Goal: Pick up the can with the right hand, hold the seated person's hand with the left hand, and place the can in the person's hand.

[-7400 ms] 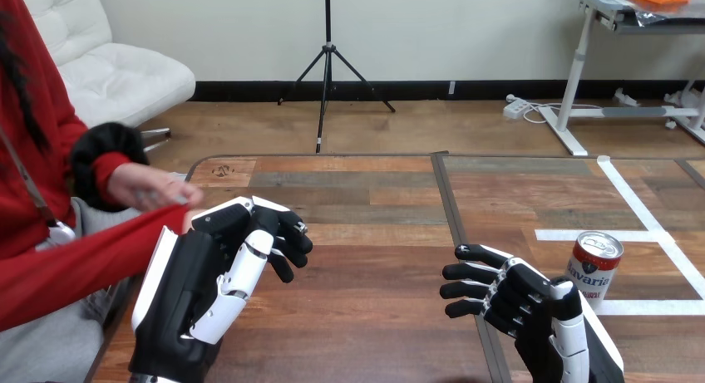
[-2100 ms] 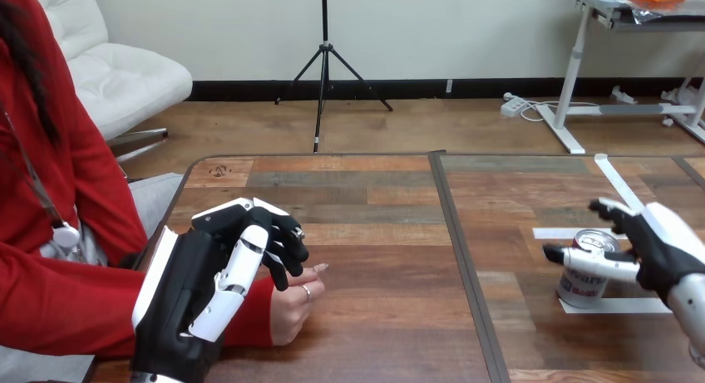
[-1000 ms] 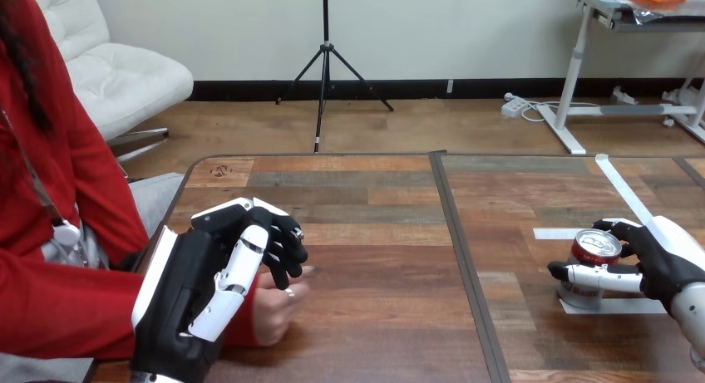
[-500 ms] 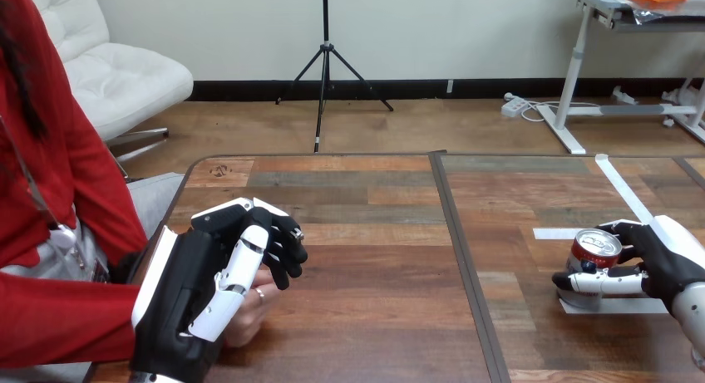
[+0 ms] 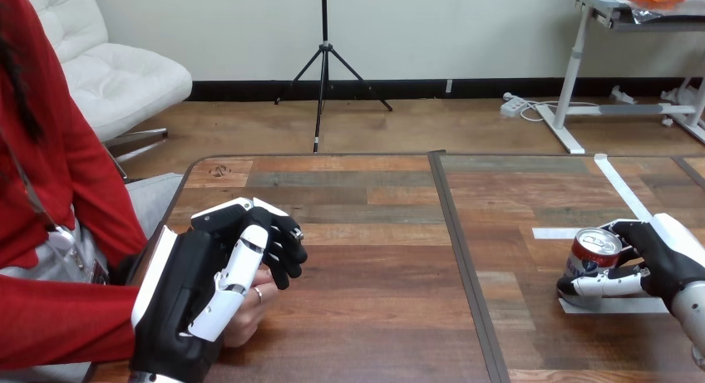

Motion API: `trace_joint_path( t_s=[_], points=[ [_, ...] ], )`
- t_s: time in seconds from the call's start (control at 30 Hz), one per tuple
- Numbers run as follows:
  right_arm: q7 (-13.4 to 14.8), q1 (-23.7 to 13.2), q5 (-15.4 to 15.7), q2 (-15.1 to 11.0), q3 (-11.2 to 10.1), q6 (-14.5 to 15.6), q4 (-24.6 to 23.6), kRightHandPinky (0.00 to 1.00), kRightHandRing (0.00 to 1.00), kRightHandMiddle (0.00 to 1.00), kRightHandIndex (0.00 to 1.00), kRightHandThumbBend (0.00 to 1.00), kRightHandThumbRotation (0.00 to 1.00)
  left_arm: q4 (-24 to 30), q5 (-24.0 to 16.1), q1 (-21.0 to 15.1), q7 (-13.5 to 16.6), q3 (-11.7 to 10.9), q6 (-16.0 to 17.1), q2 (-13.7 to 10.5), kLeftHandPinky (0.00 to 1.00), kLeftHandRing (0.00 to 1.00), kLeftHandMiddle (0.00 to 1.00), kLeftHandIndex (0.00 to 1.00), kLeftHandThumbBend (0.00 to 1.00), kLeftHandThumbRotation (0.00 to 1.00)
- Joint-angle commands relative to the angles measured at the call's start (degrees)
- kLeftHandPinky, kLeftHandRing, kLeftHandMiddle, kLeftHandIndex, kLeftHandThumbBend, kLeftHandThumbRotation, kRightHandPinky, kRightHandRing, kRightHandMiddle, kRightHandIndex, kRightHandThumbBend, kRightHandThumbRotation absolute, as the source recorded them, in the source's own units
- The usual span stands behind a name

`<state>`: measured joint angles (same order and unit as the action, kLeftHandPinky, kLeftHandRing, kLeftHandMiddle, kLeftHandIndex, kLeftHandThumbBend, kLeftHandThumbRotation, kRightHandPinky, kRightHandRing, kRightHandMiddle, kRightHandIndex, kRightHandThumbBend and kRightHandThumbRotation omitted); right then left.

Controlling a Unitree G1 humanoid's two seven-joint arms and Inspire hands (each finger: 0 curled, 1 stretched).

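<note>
Nearby, white tape [image 5: 550,233] beside the can [image 5: 592,248], right robot hand [image 5: 661,258] around it

can [image 5: 592,255]: red/silver, upright, table [image 5: 374,258] R, by white tape [image 5: 633,306] | person's hand [image 5: 249,306]: curled; table L

Wooden plank table [image 5: 374,258], rounded far-left corner. Dark seam [image 5: 461,258] runs front to back, right of centre. White tape lines [image 5: 619,188] stuck on right half: long diagonal strip, two short crossbars. Drink can [image 5: 592,252] at right, above near crossbar, right hand [image 5: 661,262] around it, not yet gripping; base hidden, table contact unclear. Person's hand [image 5: 248,310] rests on left part near edge, partly hidden behind left hand [image 5: 195,296].
</note>
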<state>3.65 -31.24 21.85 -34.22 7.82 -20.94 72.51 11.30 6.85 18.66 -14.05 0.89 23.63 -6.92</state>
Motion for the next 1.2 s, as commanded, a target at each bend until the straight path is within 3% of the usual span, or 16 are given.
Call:
trace_joint_path(
  t_s=[0.0,0.43,0.73,1.17],
  points=[
    [-0.06,-3.2,-1.27,-0.26,-1.1,-0.93,-0.02,0.59,0.65,0.68,0.68,0.84,0.15,2.34,1.34,-2.42,-0.01,-0.82,0.15,-0.22,0.26,0.36,0.41,0.42,0.04,0.67],
    [1.43,-3.41,-0.53,-0.16,-0.26,-0.81,0.19,0.49,0.53,0.56,0.58,0.75,0.02,2.84,2.87,-2.21,-0.23,-0.93,-0.45,-0.28,0.26,0.35,0.41,0.42,0.06,0.66],
    [1.74,-3.48,-0.45,0.02,-0.11,-0.79,0.36,0.41,0.44,0.48,0.5,0.72,0.0,2.66,3.1,-2.19,-0.19,-1.09,-0.28,-0.09,0.26,0.35,0.4,0.42,0.08,0.66],
    [1.71,-3.53,-0.44,0.31,0.09,-0.58,0.49,0.36,0.39,0.44,0.46,0.73,0.0,2.43,3.55,-2.08,-0.28,-1.37,-0.14,-0.24,0.26,0.35,0.4,0.42,0.09,0.65]
  ],
)
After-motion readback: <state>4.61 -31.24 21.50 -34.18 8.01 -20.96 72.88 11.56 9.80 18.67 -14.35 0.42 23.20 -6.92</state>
